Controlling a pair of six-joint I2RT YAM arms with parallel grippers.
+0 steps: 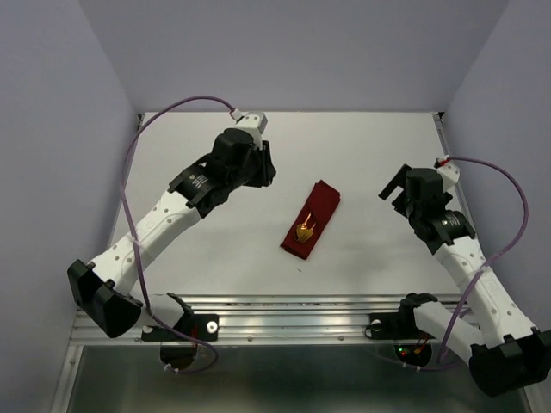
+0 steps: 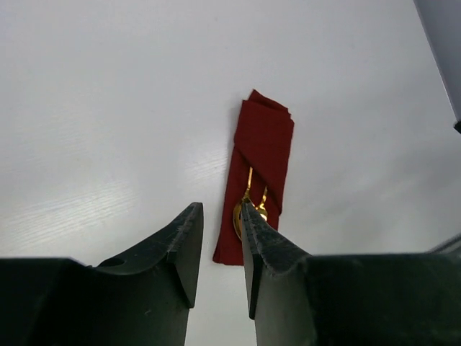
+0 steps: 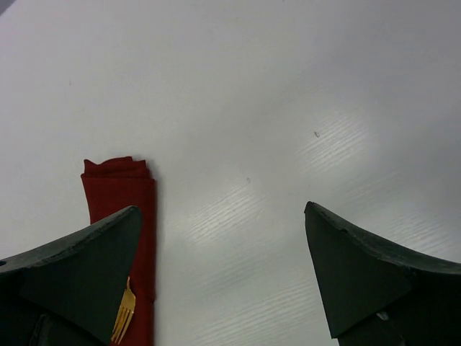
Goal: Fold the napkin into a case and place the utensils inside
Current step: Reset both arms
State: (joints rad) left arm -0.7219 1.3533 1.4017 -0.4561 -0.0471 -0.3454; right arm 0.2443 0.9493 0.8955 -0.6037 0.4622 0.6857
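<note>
Both my grippers hung empty above the tabletop [image 1: 215, 249]. On the left gripper [image 2: 220, 209] the jaws stood a narrow gap apart with nothing held between them. The right gripper [image 3: 222, 209] was spread wide, its fingers [image 3: 360, 267] far from each other.

The case [image 1: 310, 219] lay near the middle of the tabletop, a little toward the right edge, between my two grippers and touched by neither. It was a narrow oblong of dark red cloth set on a slant, its far end leaning toward the right edge and its near end toward the left. A diagonal fold crossed its front, and the thin gold handles ran up under that fold. The spoon [image 2: 237, 215] and the fork [image 3: 124, 313] showed their heads on the near half of the cloth, side by side. My left gripper's right finger [image 2: 270, 259] hid part of the spoon's bowl in the left wrist view.

From above, my left gripper sat toward the far left of the case, my right gripper off to its right, both well apart from it.
</note>
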